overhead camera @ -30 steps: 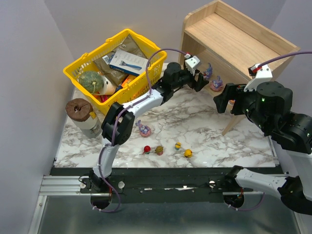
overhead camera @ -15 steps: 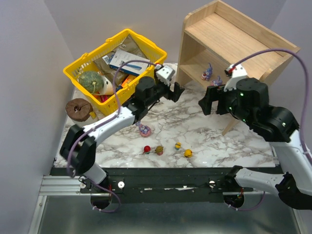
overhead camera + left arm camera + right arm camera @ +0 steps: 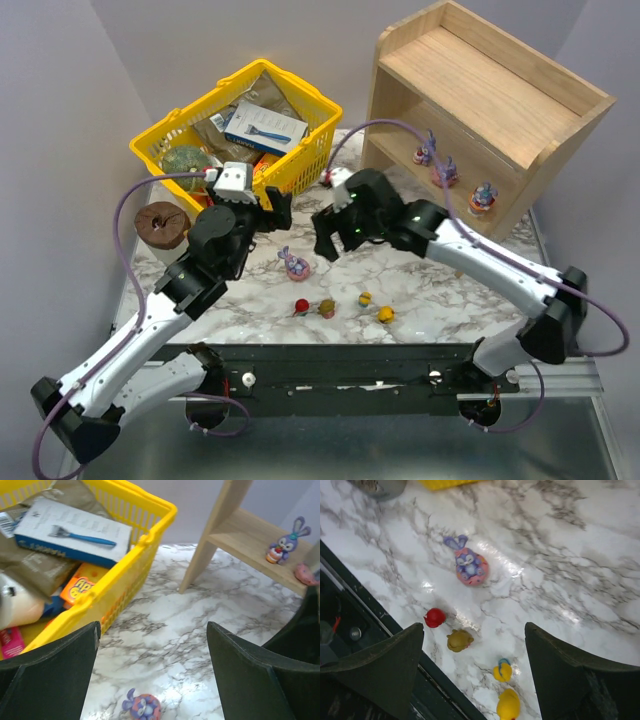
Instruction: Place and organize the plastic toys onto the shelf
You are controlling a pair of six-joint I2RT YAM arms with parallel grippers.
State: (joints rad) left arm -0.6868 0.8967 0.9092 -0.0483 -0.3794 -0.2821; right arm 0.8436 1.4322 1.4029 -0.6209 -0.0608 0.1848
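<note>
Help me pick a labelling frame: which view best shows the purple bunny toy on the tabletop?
Right wrist: the purple bunny toy shows whole, large and unblocked. Left wrist cuts it off at the bottom edge; top external shows it whole but small.
</note>
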